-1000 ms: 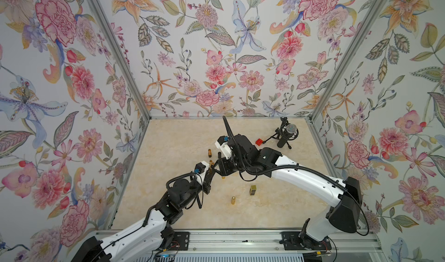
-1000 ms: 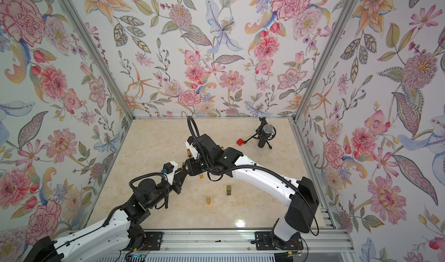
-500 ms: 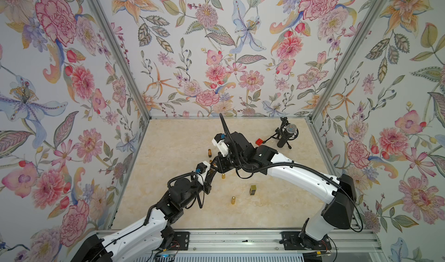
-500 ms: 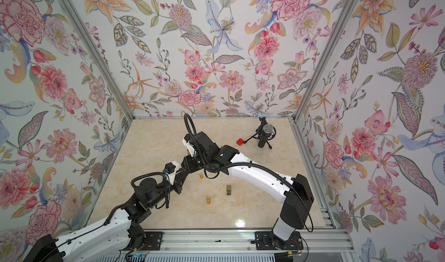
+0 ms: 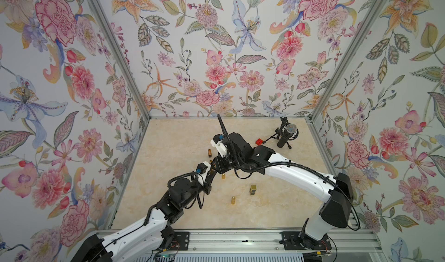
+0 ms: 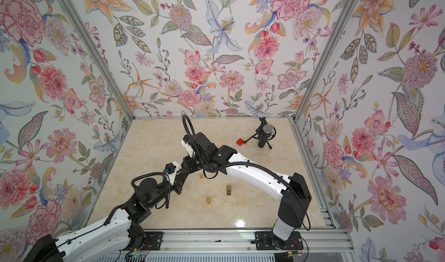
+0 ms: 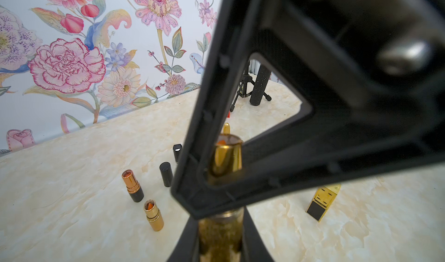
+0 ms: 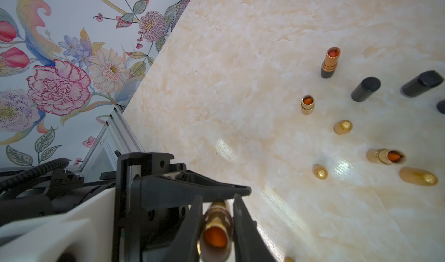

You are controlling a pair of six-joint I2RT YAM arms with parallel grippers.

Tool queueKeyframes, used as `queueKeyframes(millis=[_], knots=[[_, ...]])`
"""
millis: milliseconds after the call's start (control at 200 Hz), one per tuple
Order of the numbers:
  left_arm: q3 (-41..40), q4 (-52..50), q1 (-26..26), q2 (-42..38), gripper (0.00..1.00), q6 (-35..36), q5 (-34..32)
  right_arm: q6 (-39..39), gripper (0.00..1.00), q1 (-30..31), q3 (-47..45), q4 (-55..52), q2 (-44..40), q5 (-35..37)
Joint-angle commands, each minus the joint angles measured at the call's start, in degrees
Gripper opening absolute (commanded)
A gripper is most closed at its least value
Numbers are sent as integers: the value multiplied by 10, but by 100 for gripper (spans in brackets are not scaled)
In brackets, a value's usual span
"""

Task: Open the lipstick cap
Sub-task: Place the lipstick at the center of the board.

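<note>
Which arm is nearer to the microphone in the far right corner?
Right. The right arm reaches across just in front of the microphone; the left arm extends from the near left, and the left gripper holds the lipstick mid-table, farther away.

Right gripper [image 8: 218, 200]: from part-open to snug on the glossy gold metal lipstick tube [image 8: 214, 216], wrist slightly further toward 9 o'clock.
</note>
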Motion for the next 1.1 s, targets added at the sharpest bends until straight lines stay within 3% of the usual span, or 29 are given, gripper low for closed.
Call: queueKeyframes(millis=[0,305,385,700,836,1096], knots=[[21,8,6,4,8,7,5,-6,23,3,18,7,4,-2],[21,1,6,-7,17,5,-2,-2,22,1,12,6,-4,9],[22,-3,5,-9,24,5,-3,-1,21,1,13,6,-3,8],[19,-50,6,-45,91,-27,-30,-3,21,-15,13,5,15,54],[22,-115,6,-81,99,-62,-70,-18,21,-15,17,3,43,113],[65,-292,6,-145,99,-122,-175,-42,21,-14,39,3,110,182]])
